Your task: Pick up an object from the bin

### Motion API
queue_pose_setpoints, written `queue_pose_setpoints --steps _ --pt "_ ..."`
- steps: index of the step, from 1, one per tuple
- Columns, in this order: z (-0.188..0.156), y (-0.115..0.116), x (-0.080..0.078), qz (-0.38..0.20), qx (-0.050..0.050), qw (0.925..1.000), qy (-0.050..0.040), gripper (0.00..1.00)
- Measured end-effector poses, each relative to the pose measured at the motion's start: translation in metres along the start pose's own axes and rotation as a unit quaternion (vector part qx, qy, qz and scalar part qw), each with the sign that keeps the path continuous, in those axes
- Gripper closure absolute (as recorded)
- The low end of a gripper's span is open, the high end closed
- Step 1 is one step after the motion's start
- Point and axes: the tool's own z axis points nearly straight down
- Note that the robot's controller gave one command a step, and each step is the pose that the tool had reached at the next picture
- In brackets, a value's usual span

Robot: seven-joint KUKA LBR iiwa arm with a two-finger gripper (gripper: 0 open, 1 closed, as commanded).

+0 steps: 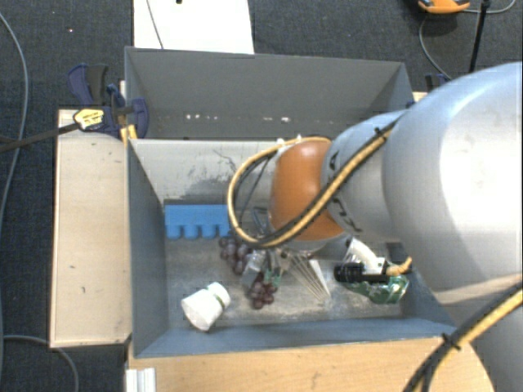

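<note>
My gripper is low in the middle of the bin, mostly hidden beneath the arm's orange cover. It sits right on a bunch of dark purple toy grapes, whose berries spread from just left of the gripper to just in front of it. Whether anything is held is hidden. A pale fan of bristles or thin sticks lies just to the right of the gripper.
A blue toothed block rests against the left back of the bin floor. A white capped bottle lies at the front left. A green, black and white gadget lies at the right. The arm covers the bin's right side.
</note>
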Motion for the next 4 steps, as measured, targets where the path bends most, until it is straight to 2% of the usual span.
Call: queue_pose_setpoints --steps 2,4 --pt "-0.026 -0.002 0.001 -0.003 0.003 1.0 0.0027 1.0" --pt "-0.056 0.0 0.0 -0.004 0.001 1.0 0.0008 1.0"
